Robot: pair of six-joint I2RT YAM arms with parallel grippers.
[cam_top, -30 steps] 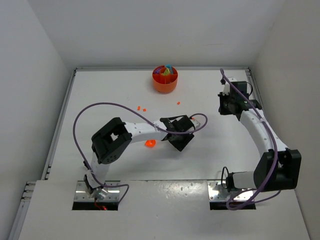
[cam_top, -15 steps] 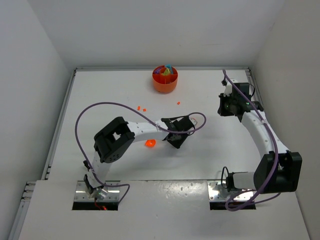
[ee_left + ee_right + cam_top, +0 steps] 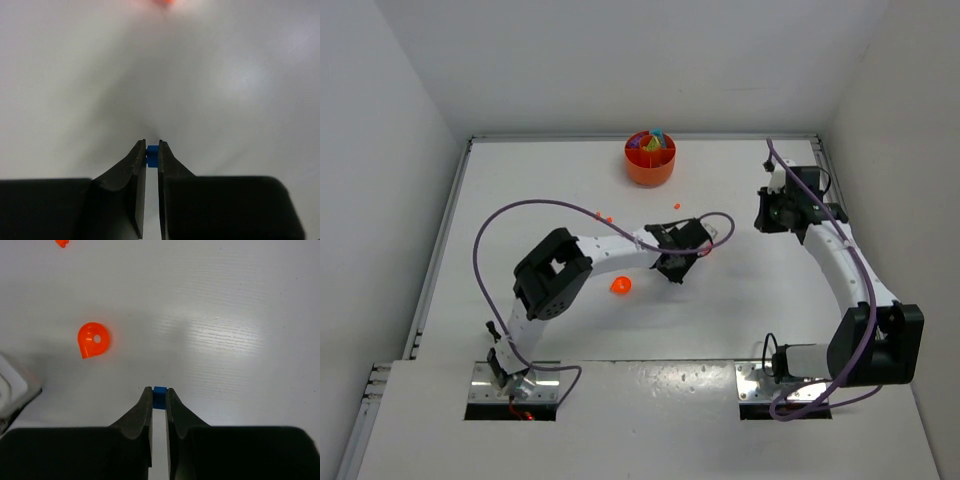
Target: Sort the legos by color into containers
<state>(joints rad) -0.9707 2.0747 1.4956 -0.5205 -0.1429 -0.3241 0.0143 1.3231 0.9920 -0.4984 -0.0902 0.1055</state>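
My left gripper [image 3: 152, 149] is shut on a tiny blue lego [image 3: 152, 156], pinched at the very fingertips just over the table. In the top view that gripper [image 3: 672, 272] is at mid-table, right of an orange rounded lego [image 3: 620, 285]. At the right side of the table, my right gripper [image 3: 159, 391] is shut on another small blue lego [image 3: 159, 398] and hangs [image 3: 767, 218] above the surface. The round orange dish of containers [image 3: 650, 170] stands at the far middle, with purple, green and cyan pieces inside.
Small orange bits [image 3: 597, 212] [image 3: 676, 205] lie between the dish and the left arm, [image 3: 609, 217],. The right wrist view shows the orange rounded piece [image 3: 93, 339], an orange bit [image 3: 62, 242] and a white arm part [image 3: 10, 380] at the left edge.
The left gripper has closed on the blue lego and shifted a little towards the far side. The right arm has barely moved.
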